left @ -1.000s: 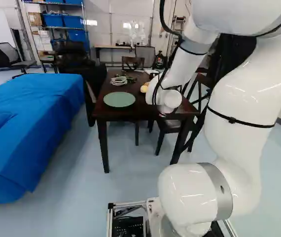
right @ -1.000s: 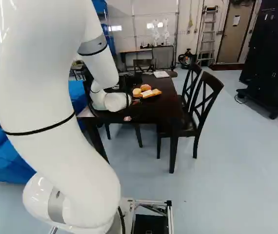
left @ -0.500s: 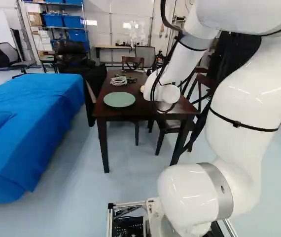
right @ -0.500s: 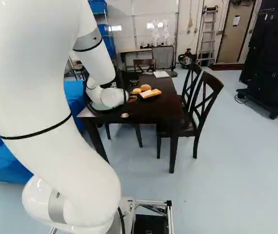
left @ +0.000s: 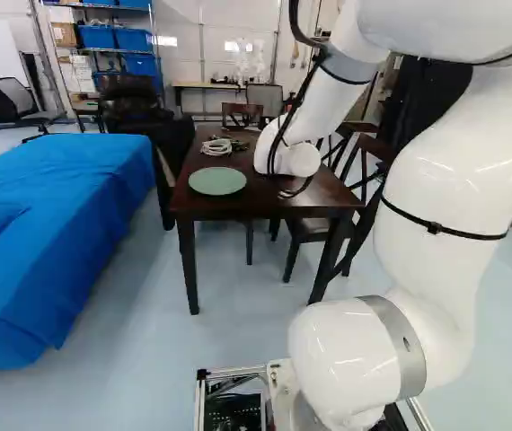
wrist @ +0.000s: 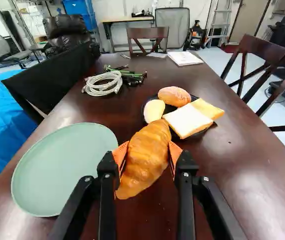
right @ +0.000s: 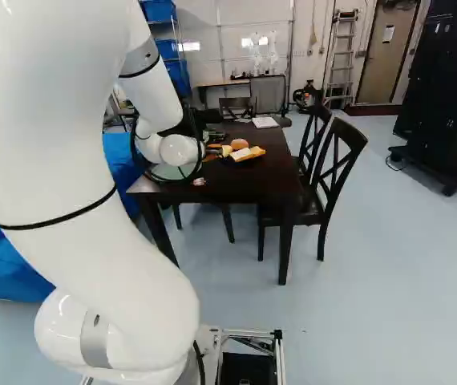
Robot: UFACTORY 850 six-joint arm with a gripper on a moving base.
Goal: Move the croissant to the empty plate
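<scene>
Between the two orange pads [wrist: 119, 154] of the pincer [wrist: 148, 151], the croissant [wrist: 145, 162] is grasped across its broad middle, its length running away from the wrist over the desk [wrist: 252, 195]. That waist is the right place to take it: the ends taper and would likely twist out. It looks light, with a glossy, ridged skin that could be a little slippery; if real, it would flake and crush, so a mild squeeze should do. Beside it waits the pale green plate [wrist: 62, 167], bare and nearly flat, asking for a low, gentle release. Farther on, the dark plate [wrist: 165, 109] bears sliced bread [wrist: 188, 121] and a bun [wrist: 174, 96], best not brushed; beyond lies a coiled cable [wrist: 104, 83].
</scene>
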